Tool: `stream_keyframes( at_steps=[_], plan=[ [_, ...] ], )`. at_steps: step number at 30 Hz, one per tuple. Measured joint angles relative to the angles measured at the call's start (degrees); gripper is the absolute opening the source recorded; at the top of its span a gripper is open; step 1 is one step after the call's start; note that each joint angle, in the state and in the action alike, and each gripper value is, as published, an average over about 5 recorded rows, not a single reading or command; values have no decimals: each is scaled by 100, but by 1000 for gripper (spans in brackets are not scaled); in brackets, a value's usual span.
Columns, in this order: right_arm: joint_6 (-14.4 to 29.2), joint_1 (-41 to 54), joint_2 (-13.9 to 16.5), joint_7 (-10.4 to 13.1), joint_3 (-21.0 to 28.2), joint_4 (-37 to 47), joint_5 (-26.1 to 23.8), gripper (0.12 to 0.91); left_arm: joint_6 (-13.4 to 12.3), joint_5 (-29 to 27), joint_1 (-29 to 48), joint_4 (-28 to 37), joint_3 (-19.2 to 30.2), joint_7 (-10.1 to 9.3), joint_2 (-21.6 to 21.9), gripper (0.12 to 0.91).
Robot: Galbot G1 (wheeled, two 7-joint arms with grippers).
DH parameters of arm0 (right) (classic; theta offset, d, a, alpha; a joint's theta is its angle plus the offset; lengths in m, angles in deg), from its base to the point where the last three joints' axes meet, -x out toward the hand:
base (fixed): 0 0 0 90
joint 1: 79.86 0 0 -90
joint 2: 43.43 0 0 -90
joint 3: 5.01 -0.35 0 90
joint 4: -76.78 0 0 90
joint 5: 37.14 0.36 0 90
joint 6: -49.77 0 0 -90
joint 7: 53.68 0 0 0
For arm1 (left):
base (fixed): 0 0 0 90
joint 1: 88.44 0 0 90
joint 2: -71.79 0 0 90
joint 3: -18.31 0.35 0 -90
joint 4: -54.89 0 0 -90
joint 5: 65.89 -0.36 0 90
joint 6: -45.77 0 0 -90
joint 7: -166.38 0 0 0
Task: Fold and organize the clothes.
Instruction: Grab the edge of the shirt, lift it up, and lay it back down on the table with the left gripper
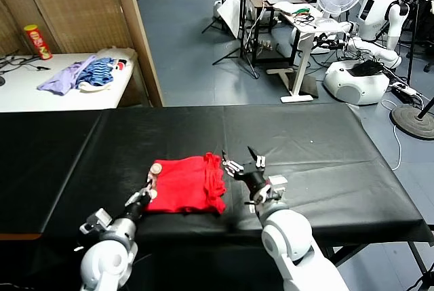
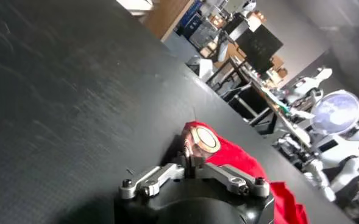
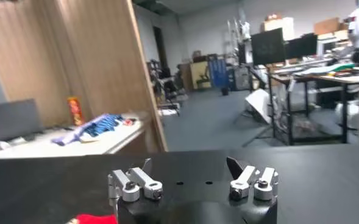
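The red T-shirt (image 1: 184,185) lies folded into a rough rectangle on the black table cover (image 1: 325,148), near the front edge, between the two grippers. Its right edge is bunched into ridges, while the rest lies fairly flat.

The left gripper (image 1: 153,181) sits at the shirt's left edge with its fingers partly open, closing on the red cloth. In the left wrist view the gripper (image 2: 194,159) has its jaws partly open, and a fold of the T-shirt (image 2: 240,159) rises between them; a round pale pad with a bright ring sits on top of the fold. More red cloth trails away from the gripper toward the right gripper.

The right gripper (image 1: 243,162) hovers just beside the shirt's bunched right edge, not touching it, with its two dark fingertips spread wide apart. The right wrist view shows the same gripper (image 3: 188,167) with jaws standing far apart and nothing between them; a small corner of the red shirt (image 3: 94,219) shows close below it.

Well beyond the left gripper, a white side table (image 1: 41,91) carries a heap of lilac and blue-striped garments (image 1: 78,75) and a red and yellow snack can (image 1: 38,41); its lettering is too small to read. No readable writing shows on the shirt.
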Motion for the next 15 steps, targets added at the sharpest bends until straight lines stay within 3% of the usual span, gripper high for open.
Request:
stream_keyframes(
  at_steps=[8, 15],
  plan=[
    [-309, -324, 42, 49, -250, -150, -384, 798, -160, -2811, 11, -92, -14, 53, 258, 141],
    [-330, -448, 30, 48, -376, -187, -376, 798, -82, -4710, -23, -213, -267, 69, 971, 141]
  ],
)
